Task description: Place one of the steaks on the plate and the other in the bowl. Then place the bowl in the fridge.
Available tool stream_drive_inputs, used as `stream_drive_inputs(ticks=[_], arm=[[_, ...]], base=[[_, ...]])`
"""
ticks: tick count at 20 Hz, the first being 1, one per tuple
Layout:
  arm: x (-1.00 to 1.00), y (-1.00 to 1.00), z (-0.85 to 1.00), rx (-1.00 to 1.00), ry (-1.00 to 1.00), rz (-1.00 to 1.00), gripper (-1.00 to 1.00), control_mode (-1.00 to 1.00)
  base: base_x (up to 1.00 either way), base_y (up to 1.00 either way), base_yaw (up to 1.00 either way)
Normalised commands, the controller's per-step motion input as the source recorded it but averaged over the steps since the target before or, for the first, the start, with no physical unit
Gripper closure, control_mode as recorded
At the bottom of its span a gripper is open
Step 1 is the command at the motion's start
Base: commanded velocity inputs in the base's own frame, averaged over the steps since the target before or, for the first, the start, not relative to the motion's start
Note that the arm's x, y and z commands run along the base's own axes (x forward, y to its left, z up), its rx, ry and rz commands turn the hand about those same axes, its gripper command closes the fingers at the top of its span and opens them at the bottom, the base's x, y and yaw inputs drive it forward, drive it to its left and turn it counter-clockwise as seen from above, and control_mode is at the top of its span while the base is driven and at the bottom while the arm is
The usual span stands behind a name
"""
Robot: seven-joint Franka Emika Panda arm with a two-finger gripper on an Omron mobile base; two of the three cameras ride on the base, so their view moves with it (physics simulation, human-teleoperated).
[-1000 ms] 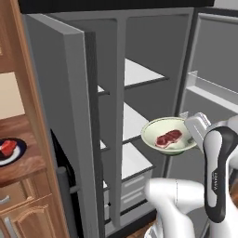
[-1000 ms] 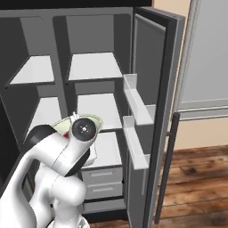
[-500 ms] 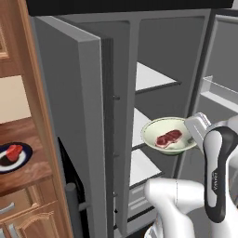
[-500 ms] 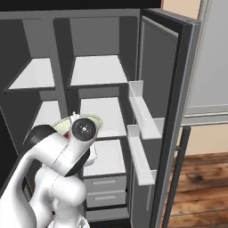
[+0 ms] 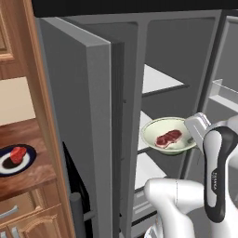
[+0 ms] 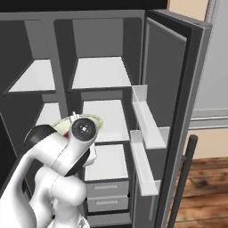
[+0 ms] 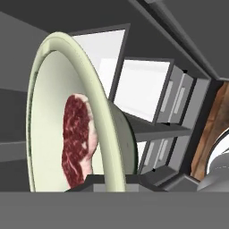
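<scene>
- Nearest, the white arm rises from the base, and its gripper (image 5: 194, 138) is pinching the rim of the bowl (image 5: 167, 135) at the bowl's three o'clock side, jaws pressed tight on it.
- The bowl hangs level in the air before the open fridge (image 6: 107, 84), with one steak (image 5: 168, 138) lying flat in its middle; from the hand view the steak (image 7: 79, 138) sits against the pale inside of the bowl (image 7: 53, 103).
- At nine o'clock from the bowl, the fridge's left door (image 5: 86, 139) stands swung open, edge-on between the bowl and the wooden counter (image 5: 28, 172).
- On that counter the dark plate (image 5: 16, 159) carries the other steak (image 5: 17, 154).
- Farther in, white shelves (image 6: 100, 71) and lower drawers (image 6: 107, 196); the right door (image 6: 178, 111) with its bins (image 6: 147, 116) is open at three o'clock.
- No writing can be read anywhere.
</scene>
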Motion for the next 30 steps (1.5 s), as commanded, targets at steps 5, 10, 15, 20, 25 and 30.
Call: stream_drive_inputs(ticks=[5, 10, 15, 20, 25, 30], arm=[[0.0, 0.0, 0.0, 0.0, 0.0, 0.0, 1.0, 1.0], [0.18, -0.01, -0.02, 0.0, -0.02, 0.0, 1.0, -1.0], [0.26, -0.07, -0.14, 0.01, -0.02, -0.1, 1.0, -1.0], [0.16, 0.14, -0.16, 0.04, 0.0, -0.41, 1.0, -1.0], [0.25, 0.31, -0.12, 0.02, 0.0, -0.35, 1.0, -1.0], [0.4, 0.04, -0.22, 0.02, 0.0, -0.06, 1.0, -1.0]], base=[[0.14, 0.0, 0.01], [0.0, 0.0, 0.0], [0.0, 0.0, 0.0], [0.0, 0.0, 0.0], [0.0, 0.0, 0.0], [0.0, 0.0, 0.0]])
